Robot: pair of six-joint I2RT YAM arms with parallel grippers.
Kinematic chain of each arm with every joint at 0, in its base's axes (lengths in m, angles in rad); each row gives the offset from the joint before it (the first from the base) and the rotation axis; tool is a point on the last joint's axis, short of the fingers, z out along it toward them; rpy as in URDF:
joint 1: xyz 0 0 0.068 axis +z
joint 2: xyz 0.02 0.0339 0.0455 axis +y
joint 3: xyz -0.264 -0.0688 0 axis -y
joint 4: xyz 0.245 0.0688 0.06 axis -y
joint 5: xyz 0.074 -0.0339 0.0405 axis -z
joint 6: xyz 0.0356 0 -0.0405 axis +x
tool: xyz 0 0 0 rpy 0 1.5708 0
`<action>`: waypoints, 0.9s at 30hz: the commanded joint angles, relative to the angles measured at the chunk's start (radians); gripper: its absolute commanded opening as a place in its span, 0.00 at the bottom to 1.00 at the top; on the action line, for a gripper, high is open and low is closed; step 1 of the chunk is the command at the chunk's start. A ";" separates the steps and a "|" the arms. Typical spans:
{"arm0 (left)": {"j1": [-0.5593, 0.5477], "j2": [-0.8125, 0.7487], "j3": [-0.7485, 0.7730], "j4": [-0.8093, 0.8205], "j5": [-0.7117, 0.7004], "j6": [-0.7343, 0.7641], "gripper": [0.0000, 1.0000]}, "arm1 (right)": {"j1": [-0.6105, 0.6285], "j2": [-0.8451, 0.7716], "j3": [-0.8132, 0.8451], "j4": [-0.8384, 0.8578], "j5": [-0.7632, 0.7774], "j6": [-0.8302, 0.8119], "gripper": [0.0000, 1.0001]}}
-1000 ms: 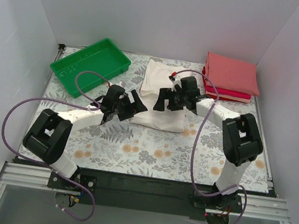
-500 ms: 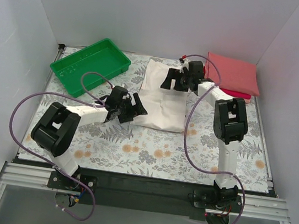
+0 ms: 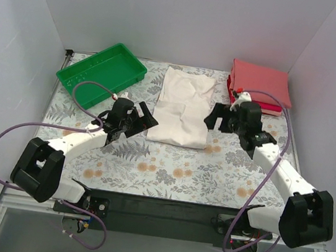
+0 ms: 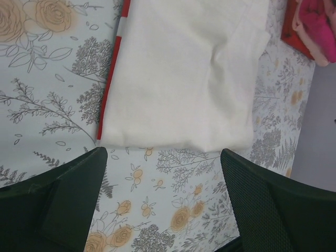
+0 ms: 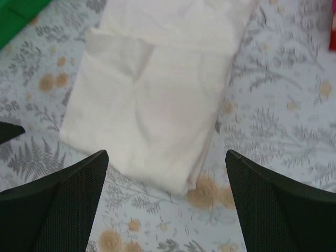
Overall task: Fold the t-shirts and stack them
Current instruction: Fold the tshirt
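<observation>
A white t-shirt [image 3: 183, 106] lies folded into a long panel, plain side up, in the middle of the table; a thin red edge of its print shows at one side in the left wrist view [image 4: 184, 73]. It also shows in the middle of the right wrist view [image 5: 157, 89]. A stack of folded salmon-pink and red t-shirts [image 3: 259, 85] sits at the back right. My left gripper [image 3: 140, 122] is open and empty, just left of the shirt's near corner. My right gripper [image 3: 215, 118] is open and empty, just right of the shirt's right edge.
A green plastic tray [image 3: 101, 73] stands at the back left. White walls close in the table on three sides. The floral table cover [image 3: 168, 170] is bare in front of the shirt. Purple cables loop off both arms.
My right gripper has pulled back from over the shirt's far part to its right side. My left gripper has drawn slightly left and nearer. The shirt now lies flat and folded.
</observation>
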State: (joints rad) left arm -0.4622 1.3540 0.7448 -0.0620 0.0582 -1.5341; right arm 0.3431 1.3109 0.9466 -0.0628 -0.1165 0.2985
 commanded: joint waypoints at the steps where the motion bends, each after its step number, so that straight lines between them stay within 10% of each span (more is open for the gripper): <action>1: -0.004 0.017 -0.028 -0.056 -0.020 -0.014 0.89 | -0.012 -0.083 -0.202 0.012 0.072 0.097 0.98; 5: -0.004 0.053 -0.036 -0.053 0.006 -0.031 0.87 | -0.021 -0.124 -0.339 0.053 -0.038 0.134 0.98; 12: -0.004 0.163 -0.007 -0.064 -0.015 -0.026 0.76 | -0.023 -0.015 -0.390 0.155 -0.153 0.205 0.62; 27: -0.003 0.304 0.028 -0.061 0.008 -0.020 0.35 | -0.023 0.201 -0.351 0.230 -0.164 0.218 0.44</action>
State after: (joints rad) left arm -0.4618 1.6203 0.7731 -0.0799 0.0608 -1.5673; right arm 0.3229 1.4658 0.5694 0.1387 -0.2813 0.5217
